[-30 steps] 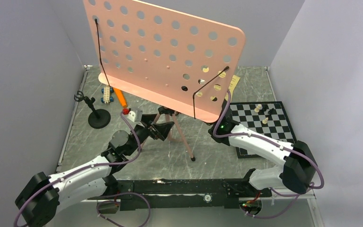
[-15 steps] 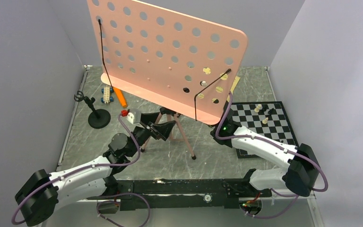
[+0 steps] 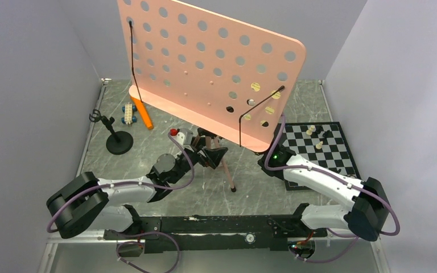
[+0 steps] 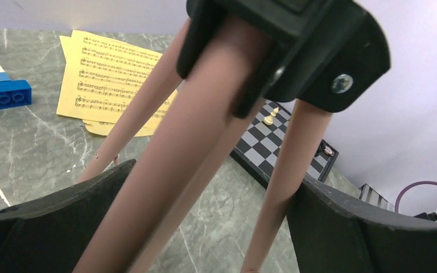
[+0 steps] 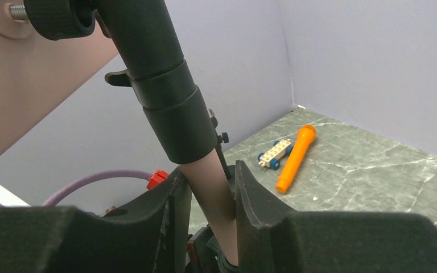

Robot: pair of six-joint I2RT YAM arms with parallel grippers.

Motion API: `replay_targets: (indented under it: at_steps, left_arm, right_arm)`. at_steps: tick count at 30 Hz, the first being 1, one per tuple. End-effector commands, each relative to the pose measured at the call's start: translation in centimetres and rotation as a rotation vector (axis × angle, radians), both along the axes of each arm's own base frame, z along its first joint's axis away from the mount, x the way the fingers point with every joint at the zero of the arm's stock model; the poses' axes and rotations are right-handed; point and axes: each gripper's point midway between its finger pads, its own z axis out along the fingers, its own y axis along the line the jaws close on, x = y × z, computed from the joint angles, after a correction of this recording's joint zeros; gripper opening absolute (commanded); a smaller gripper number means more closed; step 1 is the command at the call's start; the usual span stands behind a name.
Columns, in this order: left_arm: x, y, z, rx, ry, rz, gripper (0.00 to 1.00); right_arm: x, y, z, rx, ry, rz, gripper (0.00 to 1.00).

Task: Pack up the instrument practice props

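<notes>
Two arms reach from the near table [image 3: 250, 193] edge toward the pink music stand [image 3: 216, 68], which stands upright mid-table on its tripod legs. Your left end effector [image 4: 205, 227] is released, its fingers spread wide on either side of the legs just under the black hub (whether they touch is unclear). Your right end effector [image 5: 207, 210] is clenched on the stand's pink pole, just below the black collar. Left of the stand sits the black mic stand [image 3: 118, 142]. Farther back lie the orange microphone [image 3: 143, 115] and a toy block car [image 3: 128, 112], just beside each other. The chessboard [image 3: 318, 149] lies at right. Yellow sheet music [image 4: 108, 74] lies flat beyond the legs.
</notes>
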Motion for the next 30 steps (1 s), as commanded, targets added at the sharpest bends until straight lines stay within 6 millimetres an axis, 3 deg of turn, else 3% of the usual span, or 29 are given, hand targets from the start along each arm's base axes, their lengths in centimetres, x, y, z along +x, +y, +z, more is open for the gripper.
replay_targets:
  at_steps: [1, 5, 9, 19, 21, 24, 26, 30]
  left_arm:
    - [-0.5, -2.0, -1.0, 0.039, 0.017, -0.063, 0.96]
    - [-0.3, -1.7, -2.7, 0.082, 0.026, -0.045, 0.81]
    - [-0.1, -1.5, -4.3, 0.136, 0.036, -0.034, 0.56]
    - [-0.5, -0.8, -6.8, 0.198, 0.049, -0.033, 0.08]
    - [-0.6, -0.2, -6.7, 0.198, 0.045, -0.020, 0.13]
    - [-0.9, 0.8, -5.6, 0.174, 0.035, 0.007, 0.48]
    - [-0.9, 1.5, -4.7, 0.157, 0.032, 0.037, 0.65]
    - [-0.7, 2.3, -2.4, 0.156, -0.003, 0.083, 0.85]
  right_arm:
    - [-0.2, -0.2, -8.9, -0.174, 0.283, -0.020, 0.00]
    - [-0.5, -0.6, -8.2, -0.177, 0.262, -0.016, 0.00]
    - [-0.6, -0.7, -7.8, -0.189, 0.242, 0.000, 0.00]
    - [-0.8, -0.2, -7.1, -0.183, 0.218, 0.058, 0.00]
    - [-1.1, -0.1, -6.4, -0.168, 0.207, 0.071, 0.00]
    - [-1.4, 0.0, -5.4, -0.129, 0.211, 0.088, 0.00]
    - [-1.4, 0.0, -4.8, -0.098, 0.223, 0.090, 0.00]
    - [-1.4, 0.7, -4.1, -0.072, 0.267, 0.097, 0.00]
